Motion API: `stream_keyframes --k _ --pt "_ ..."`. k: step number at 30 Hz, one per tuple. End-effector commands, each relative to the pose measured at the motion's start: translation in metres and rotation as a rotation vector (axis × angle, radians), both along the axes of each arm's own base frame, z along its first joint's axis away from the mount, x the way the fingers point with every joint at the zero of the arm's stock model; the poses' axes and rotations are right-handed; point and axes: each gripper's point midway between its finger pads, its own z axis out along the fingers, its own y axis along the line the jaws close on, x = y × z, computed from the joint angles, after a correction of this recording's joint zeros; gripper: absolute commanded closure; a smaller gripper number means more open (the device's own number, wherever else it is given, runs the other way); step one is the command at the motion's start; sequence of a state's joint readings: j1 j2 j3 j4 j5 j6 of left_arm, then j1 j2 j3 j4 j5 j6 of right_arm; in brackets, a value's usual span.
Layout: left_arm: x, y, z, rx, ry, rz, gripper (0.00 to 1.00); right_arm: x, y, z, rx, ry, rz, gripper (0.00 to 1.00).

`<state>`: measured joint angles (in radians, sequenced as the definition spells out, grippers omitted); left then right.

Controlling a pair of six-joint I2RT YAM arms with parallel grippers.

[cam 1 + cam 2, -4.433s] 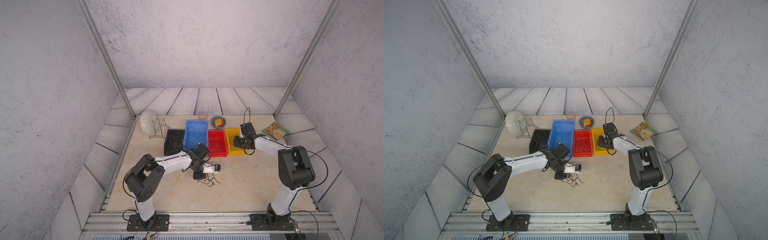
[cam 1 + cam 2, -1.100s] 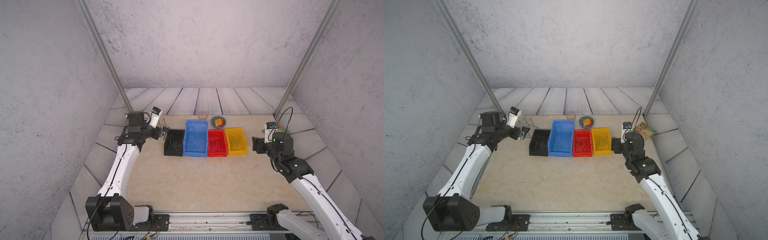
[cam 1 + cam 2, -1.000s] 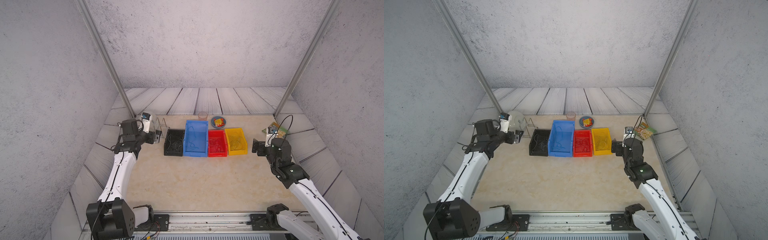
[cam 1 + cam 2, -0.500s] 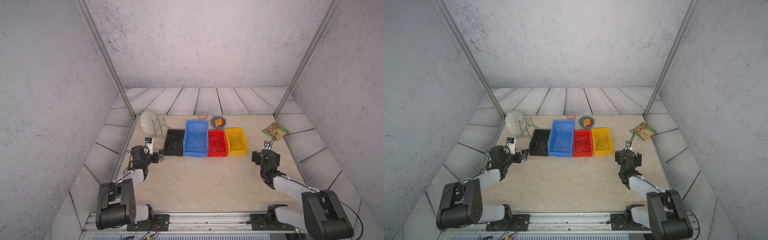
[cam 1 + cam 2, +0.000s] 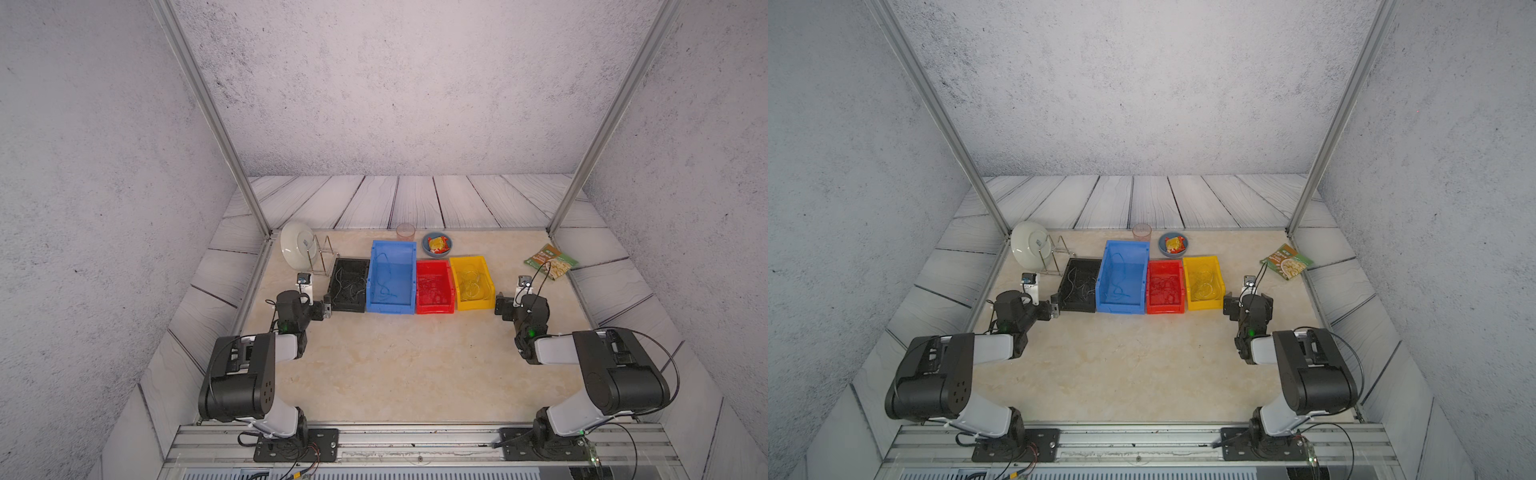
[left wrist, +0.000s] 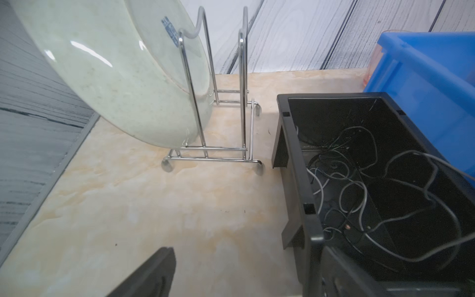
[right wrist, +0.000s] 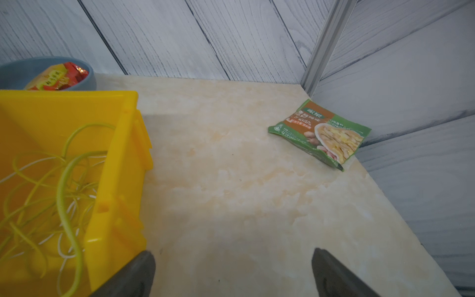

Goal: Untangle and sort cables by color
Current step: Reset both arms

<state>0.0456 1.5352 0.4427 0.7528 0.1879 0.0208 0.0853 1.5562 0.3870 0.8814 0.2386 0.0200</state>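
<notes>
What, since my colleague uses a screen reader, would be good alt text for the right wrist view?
A yellow bin of loose yellow cables sits on a beige table, seen from the right gripper, jaws wide apart and empty. Behind the bin, a blue bowl holds a red-yellow packet; a green food packet lies by the corner.

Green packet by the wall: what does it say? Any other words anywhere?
Flat green snack packet: printed characters, too blurred to read.
Red-and-yellow packet in the grey-blue bowl: characters too blurred.
Pale glazed plate in the wire rack: blue stamp, unreadable.
Nothing else shows text.
</notes>
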Motion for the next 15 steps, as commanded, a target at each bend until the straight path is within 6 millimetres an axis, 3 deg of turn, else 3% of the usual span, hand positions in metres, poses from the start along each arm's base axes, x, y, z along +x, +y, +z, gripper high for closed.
stream_keyframes --k 1,15 --pt "0.0058 0.0062 0.0091 0.004 -0.026 0.038 0.05 0.0069 0.0 0.0039 0.011 -0.007 0.001 0.01" --pt "0.0066 0.0078 0.01 0.004 -0.026 0.049 0.05 0.007 -0.0011 0.0049 0.012 -0.022 -0.002 0.0"
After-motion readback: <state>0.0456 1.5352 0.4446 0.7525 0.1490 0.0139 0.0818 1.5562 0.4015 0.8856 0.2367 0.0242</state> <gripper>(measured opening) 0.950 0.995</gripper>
